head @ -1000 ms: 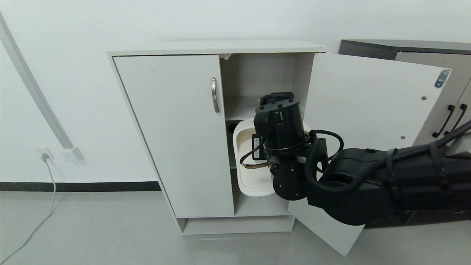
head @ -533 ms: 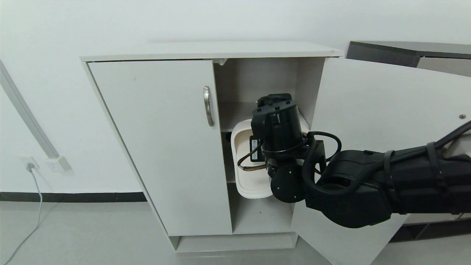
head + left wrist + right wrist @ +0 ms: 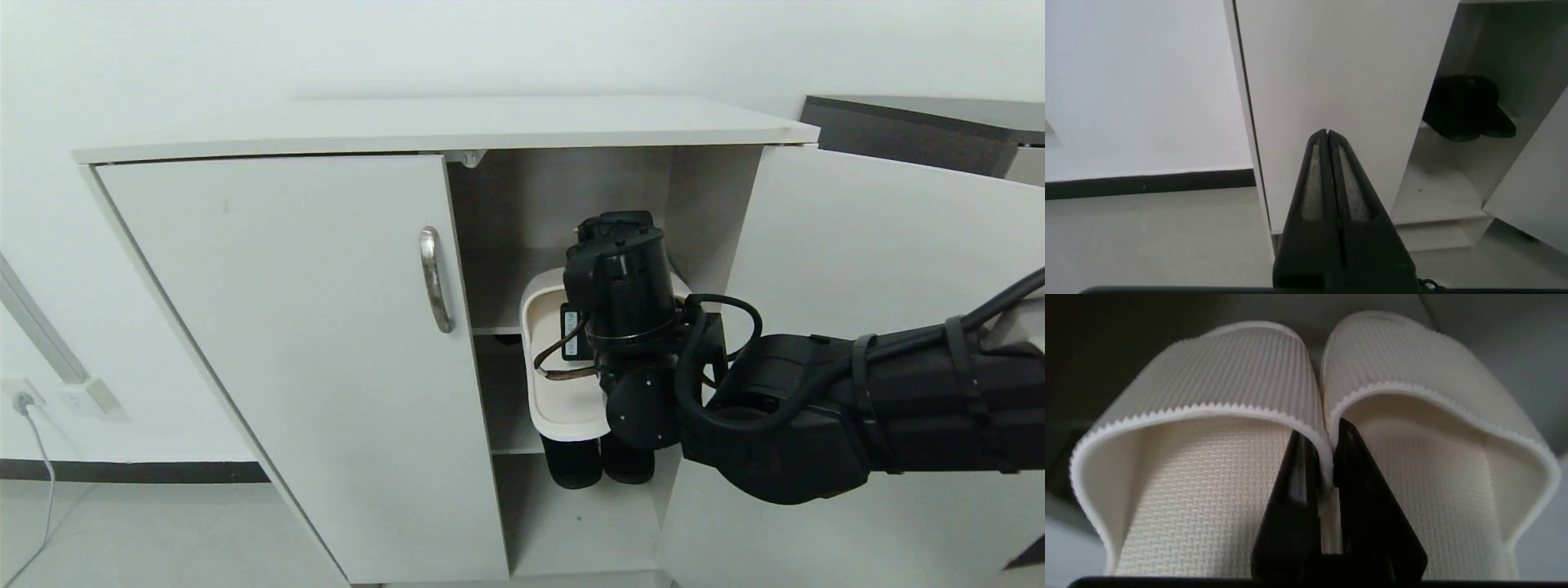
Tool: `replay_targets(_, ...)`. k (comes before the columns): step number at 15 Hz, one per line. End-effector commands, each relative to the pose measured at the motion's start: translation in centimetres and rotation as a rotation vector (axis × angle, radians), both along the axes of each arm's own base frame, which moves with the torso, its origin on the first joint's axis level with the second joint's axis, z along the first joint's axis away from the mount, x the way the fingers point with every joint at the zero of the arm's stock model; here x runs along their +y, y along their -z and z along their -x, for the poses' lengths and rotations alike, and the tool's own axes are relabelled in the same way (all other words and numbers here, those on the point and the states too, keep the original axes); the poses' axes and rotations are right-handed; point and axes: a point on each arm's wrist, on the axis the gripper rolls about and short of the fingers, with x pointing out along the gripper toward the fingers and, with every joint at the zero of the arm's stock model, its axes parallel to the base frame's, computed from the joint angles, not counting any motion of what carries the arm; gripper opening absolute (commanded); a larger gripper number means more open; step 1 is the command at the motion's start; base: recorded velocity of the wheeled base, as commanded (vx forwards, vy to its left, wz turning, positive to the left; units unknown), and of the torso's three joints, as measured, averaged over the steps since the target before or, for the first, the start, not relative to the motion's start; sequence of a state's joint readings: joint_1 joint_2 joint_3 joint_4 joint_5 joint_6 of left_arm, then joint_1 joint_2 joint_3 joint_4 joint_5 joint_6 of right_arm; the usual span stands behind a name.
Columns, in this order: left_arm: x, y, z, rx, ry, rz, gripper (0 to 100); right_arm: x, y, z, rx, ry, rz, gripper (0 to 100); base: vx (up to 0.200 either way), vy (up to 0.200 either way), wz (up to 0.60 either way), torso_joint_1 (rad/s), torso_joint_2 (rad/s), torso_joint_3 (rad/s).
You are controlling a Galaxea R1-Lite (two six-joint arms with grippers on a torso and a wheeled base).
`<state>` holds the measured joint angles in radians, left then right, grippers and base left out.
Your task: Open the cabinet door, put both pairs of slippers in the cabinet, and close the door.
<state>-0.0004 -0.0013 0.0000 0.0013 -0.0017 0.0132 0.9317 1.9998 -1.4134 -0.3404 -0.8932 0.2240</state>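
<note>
**A:** Item one, the right gripper, from its own wrist camera?

**B:** Black, two-fingered, clamped on the pair of cream ribbed slippers. The fingers pinch the two adjoining inner edges of the uppers. The slippers are side by side, toes pointing away into dark space.

**A:** Left wrist view?

**B:** The left gripper has its black fingers pressed together with nothing between them. It is held low before the white two-door cabinet. The left door is shut. In the open half, a pair of black slippers sits on the lower shelf, with a bare compartment beneath. There is a grey floor and a black skirting strip under the white wall.

**A:** Head view?

**B:** The right arm is inside the open right half of the cabinet. The cream pair is held in the opening, heels down, level with the upper shelf. Whether it touches that shelf cannot be told. The black pair is just below it. The right door is swung wide. The left door carries a metal bar handle. A dark grey cabinet stands behind at the right, and a white wall socket sits low at the left.
</note>
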Motion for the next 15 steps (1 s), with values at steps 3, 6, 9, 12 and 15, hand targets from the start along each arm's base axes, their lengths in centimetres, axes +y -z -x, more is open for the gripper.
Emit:
replay_targets(3,0.0,0.0,0.0,0.000,0.001,0.001,0,0.0,0.1,0.2,0.004,-0.008,0.007,0,0.000,0.000,0.00,0.000,0.00,0.000)
replay_targets(6,0.0,0.0,0.0,0.002,0.001,0.001,0,0.1,-0.1,-0.2,0.005,-0.037,-0.007,0,0.000,0.000,0.00,0.000,0.00,0.000)
replay_targets(9,0.0,0.0,0.0,0.002,0.001,0.001,0,0.3,-0.5,-2.2,-0.011,-0.016,0.006,0,0.000,0.000,0.00,0.000,0.00,0.000)
replay_targets(12,0.0,0.0,0.0,0.002,-0.001,0.002,0,1.2,-0.4,-4.2,-0.023,-0.013,0.021,0,0.000,0.000,0.00,0.000,0.00,0.000)
replay_targets(15,0.0,0.0,0.0,0.000,-0.001,0.004,0,1.5,-0.3,-6.4,-0.022,-0.004,0.017,0,0.000,0.000,0.00,0.000,0.00,0.000)
